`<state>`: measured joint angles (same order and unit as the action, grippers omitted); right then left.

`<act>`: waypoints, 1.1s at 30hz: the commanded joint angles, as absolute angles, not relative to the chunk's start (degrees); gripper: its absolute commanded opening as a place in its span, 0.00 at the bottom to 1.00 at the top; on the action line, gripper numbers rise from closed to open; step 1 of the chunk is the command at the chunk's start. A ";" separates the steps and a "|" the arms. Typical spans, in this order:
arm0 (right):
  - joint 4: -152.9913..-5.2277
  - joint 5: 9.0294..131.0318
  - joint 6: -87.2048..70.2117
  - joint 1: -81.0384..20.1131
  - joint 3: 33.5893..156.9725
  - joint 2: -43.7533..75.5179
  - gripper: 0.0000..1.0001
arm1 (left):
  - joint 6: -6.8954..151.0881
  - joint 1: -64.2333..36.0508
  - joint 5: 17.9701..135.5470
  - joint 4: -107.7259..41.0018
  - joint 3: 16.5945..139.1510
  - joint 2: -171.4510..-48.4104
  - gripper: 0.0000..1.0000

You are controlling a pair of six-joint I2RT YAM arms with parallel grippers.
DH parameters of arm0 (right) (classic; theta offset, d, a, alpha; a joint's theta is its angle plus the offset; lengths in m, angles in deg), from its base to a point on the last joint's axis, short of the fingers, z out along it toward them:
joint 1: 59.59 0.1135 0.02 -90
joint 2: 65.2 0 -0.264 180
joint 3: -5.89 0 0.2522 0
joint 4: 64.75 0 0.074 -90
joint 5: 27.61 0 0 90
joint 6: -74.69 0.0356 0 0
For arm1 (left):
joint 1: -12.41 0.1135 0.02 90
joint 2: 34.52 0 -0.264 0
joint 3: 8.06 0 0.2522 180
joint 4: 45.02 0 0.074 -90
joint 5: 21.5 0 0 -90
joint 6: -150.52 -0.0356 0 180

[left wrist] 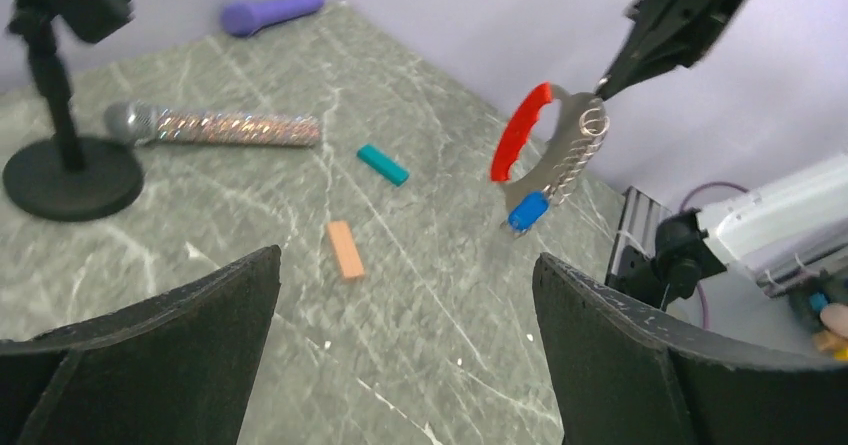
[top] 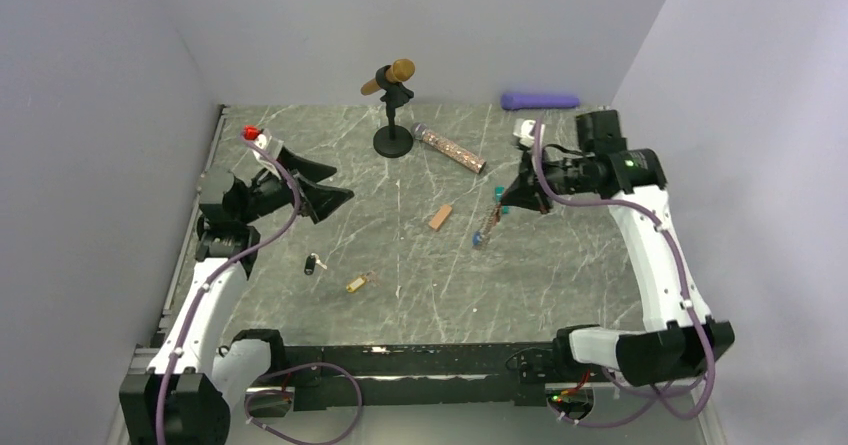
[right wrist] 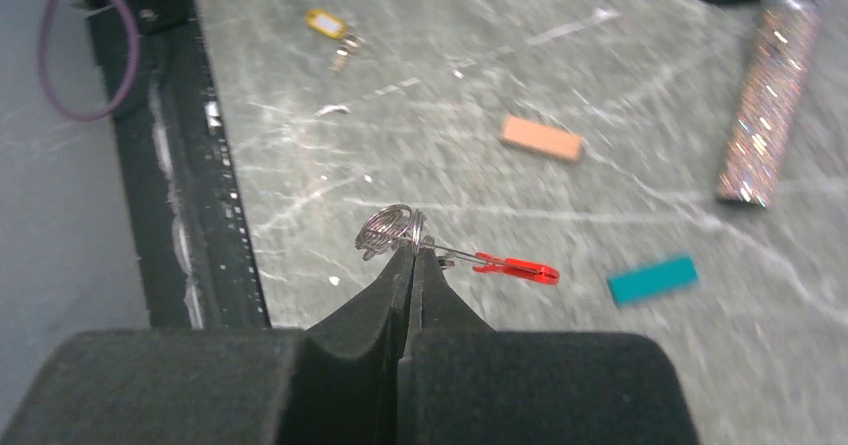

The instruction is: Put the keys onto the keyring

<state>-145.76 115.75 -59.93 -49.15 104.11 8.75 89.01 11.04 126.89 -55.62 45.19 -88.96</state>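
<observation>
My right gripper (right wrist: 413, 252) is shut on the silvery coil of the keyring (right wrist: 392, 229) and holds it above the table, the red clip (right wrist: 515, 267) sticking out sideways. In the left wrist view the keyring (left wrist: 520, 130) hangs from the right gripper's fingertips (left wrist: 625, 70), with a blue-tagged key (left wrist: 527, 211) at its lower end. A black-tagged key (top: 313, 263) and a yellow-tagged key (top: 358, 283) lie on the table at the near left. My left gripper (top: 343, 184) is wide open and holds nothing. It hovers left of centre and faces the keyring.
A tan block (top: 440, 217) and a teal block (left wrist: 383, 164) lie mid-table. A glittery tube (top: 450, 149) lies beside a black stand (top: 393, 140) that carries a wooden microphone (top: 388, 77). A purple cylinder (top: 540, 100) rests at the back wall. Walls close in both sides.
</observation>
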 commanded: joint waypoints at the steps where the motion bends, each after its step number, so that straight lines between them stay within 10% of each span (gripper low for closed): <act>1: -140.59 112.21 -57.68 -57.05 99.78 2.45 0.00 | 78.66 13.94 124.42 -34.89 48.83 -84.36 0.99; 12: -150.90 99.98 -62.59 -79.93 103.18 4.24 0.00 | 66.51 12.98 105.40 -24.42 43.00 -71.13 0.99; 33: -136.39 80.66 -53.98 -73.28 129.58 56.15 0.07 | 63.43 10.99 104.99 -18.61 45.56 -72.68 0.99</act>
<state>-140.95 83.32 -58.25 -75.47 122.87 52.45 64.33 11.06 105.80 -18.90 44.05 -72.04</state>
